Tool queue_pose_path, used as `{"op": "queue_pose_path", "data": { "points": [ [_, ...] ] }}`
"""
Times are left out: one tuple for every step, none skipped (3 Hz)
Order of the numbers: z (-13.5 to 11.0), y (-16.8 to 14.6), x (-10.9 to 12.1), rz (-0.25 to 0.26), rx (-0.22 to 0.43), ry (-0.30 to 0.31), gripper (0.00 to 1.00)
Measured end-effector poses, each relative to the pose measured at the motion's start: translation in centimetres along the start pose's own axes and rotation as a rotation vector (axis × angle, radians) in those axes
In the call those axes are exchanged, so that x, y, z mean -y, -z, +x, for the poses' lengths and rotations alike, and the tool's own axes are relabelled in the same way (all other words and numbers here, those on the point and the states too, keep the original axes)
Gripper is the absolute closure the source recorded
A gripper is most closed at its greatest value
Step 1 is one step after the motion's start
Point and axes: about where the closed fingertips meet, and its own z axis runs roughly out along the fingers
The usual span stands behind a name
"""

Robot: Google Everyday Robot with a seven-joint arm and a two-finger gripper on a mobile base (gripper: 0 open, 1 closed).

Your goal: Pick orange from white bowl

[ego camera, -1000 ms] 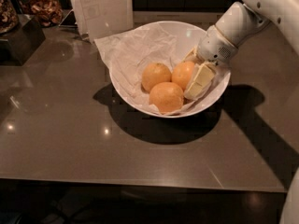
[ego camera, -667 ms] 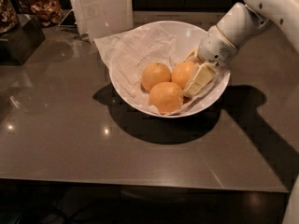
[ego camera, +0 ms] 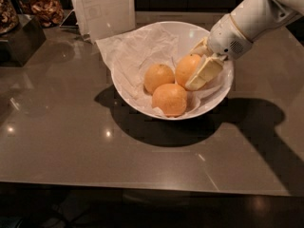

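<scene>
— Step in hand?
— Grasping, by the look. Gripper (ego camera: 194, 69) down inside the white bowl (ego camera: 190, 32), on its right side, with fingers (ego camera: 203, 73) closed on either side of the orange (ego camera: 185, 69), the near one flat against the skin.
— Lifted yet?
— Seemingly just starting. Rising just off the crumpled paper (ego camera: 135, 56), close beside the paler orange (ego camera: 159, 77) to the left, with a third orange (ego camera: 170, 99) just in front.
— Next?
— Probably a further straight pull upward with a firm hold, given smooth skin liable to slip. Best kept clear of the rim and the two neighbours.
— Around it?
— Dark glossy counter (ego camera: 71, 141) under the bowl. Behind, a white card (ego camera: 107, 8) standing upright. Far left, a dark box (ego camera: 21, 37) and a jar (ego camera: 45, 8) of something brown. Beyond that, too dark to read.
</scene>
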Motion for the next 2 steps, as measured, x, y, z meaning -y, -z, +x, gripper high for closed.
{"op": "queue_pose_path", "data": {
  "points": [
    [-2.5,3.5,-0.6,0.099,0.049,0.036,1.00],
    [-4.4,6.6,-1.3,0.175,0.098,0.072,1.00]
  ]
}}
